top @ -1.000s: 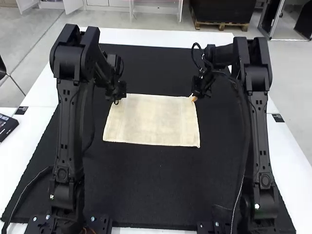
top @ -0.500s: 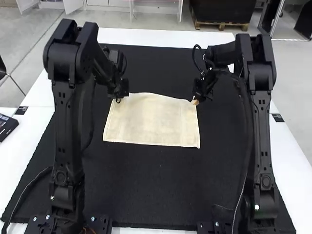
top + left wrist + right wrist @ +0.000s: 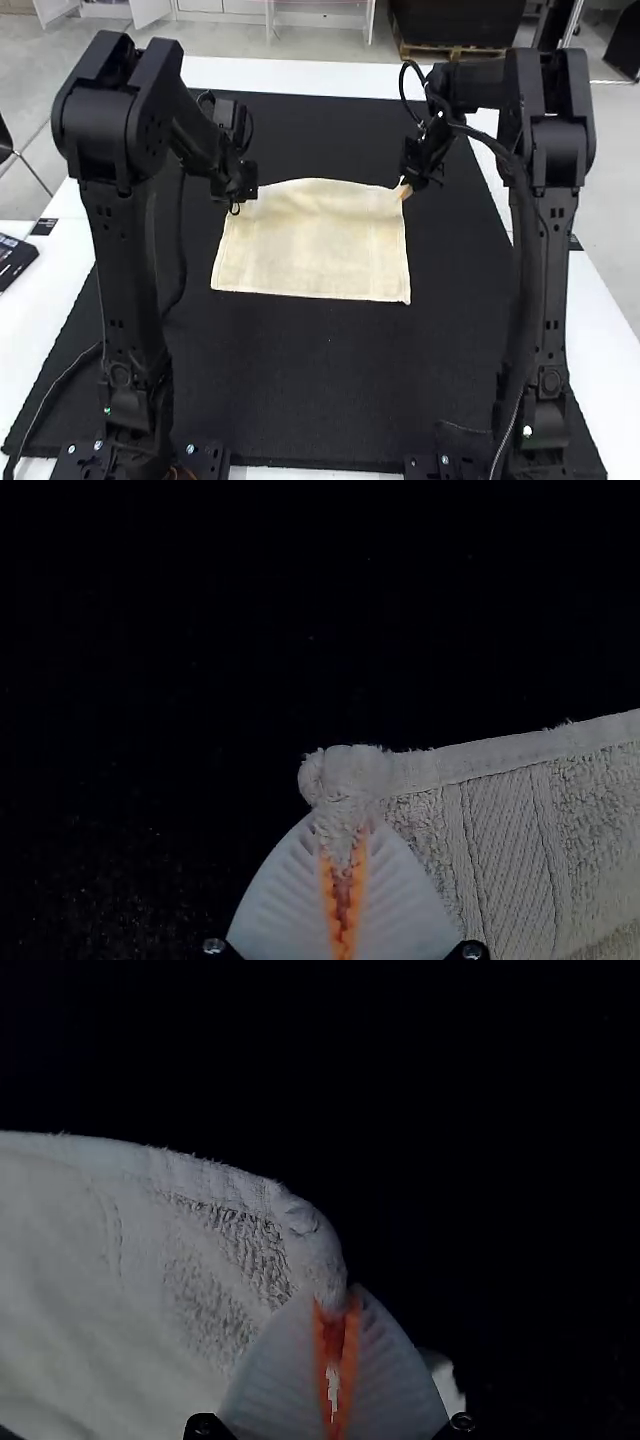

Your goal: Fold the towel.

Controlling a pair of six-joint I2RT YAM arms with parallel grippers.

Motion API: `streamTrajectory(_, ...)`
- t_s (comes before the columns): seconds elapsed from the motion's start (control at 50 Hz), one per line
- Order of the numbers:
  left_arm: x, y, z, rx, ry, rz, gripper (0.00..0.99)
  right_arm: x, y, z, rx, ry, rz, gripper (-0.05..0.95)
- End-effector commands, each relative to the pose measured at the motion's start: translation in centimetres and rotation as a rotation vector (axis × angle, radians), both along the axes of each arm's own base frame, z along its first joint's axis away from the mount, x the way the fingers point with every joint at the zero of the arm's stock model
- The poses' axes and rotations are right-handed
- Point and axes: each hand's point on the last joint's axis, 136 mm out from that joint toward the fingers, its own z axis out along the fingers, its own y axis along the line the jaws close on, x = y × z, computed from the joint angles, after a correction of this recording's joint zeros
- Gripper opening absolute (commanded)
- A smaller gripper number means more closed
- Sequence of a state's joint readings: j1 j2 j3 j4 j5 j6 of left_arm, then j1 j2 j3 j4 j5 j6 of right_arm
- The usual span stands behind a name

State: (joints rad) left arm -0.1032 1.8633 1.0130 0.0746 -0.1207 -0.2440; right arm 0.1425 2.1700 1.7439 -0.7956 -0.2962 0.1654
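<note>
Left wrist view: left gripper (image 3: 343,830), white ribbed fingers with orange pads, nearly closed, corner of cream terry towel (image 3: 600,810) pinched at tips.

Right wrist view: right gripper (image 3: 337,1305) likewise almost closed, tips clamped on another towel corner; towel edge beside it curves.

High view: towel on black mat (image 3: 330,385), spread between grippers, both far corners held, far edge bowed, near edge lying straight. Whether already doubled, cannot tell. Judged progress: grasp done, this fold not carried over; left to do: bring far edge onto near edge, release, smooth.
</note>
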Motion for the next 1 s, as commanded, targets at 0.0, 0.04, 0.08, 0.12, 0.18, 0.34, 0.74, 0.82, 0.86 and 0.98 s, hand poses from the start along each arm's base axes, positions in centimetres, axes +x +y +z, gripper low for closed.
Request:
streamTrajectory(0.0,-0.5,0.3,2.3,0.037,-0.046,-0.006,0.016,-1.3,0.2,2.1,0.008,-0.014,-0.004,-0.02)
streamTrajectory(0.04,-0.9,0.4,2.7,0.048,-0.051,-0.011,0.016,-2.0,0.1,2.1,0.007,-0.007,-0.003,-0.02)
streamTrajectory(0.08,-1.3,0.5,2.9,0.054,-0.052,-0.014,0.016,-2.6,0.1,2.2,0.008,-0.002,-0.003,-0.02)
streamTrajectory(0.12,-1.7,0.5,3.0,0.058,-0.055,-0.018,0.016,-3.0,0.0,2.3,0.006,0.001,-0.004,-0.02)
streamTrajectory(0.18,-2.3,0.6,3.1,0.065,-0.056,-0.024,0.016,-4.0,-0.2,2.2,0.004,0.013,-0.004,-0.02)
streamTrajectory(0.34,-4.1,0.8,2.4,0.075,-0.034,-0.031,0.016,-7.0,-0.7,1.8,-0.002,0.055,-0.008,-0.02)
streamTrajectory(0.74,-8.2,1.8,1.6,0.118,-0.021,-0.034,0.016,-11.7,-1.3,0.3,-0.004,0.123,-0.042,-0.02)
streamTrajectory(0.82,-8.8,2.0,1.6,0.133,-0.022,-0.036,0.016,-12.6,-1.4,-0.3,-0.007,0.142,-0.044,-0.02)
streamTrajectory(0.86,-9.1,2.1,1.6,0.135,-0.023,-0.034,0.016,-13.0,-1.5,-0.6,-0.009,0.153,-0.047,-0.02)
streamTrajectory(0.98,-9.7,2.4,1.7,0.155,-0.026,-0.038,0.016,-14.2,-1.7,-1.3,-0.01,0.167,-0.051,-0.02)
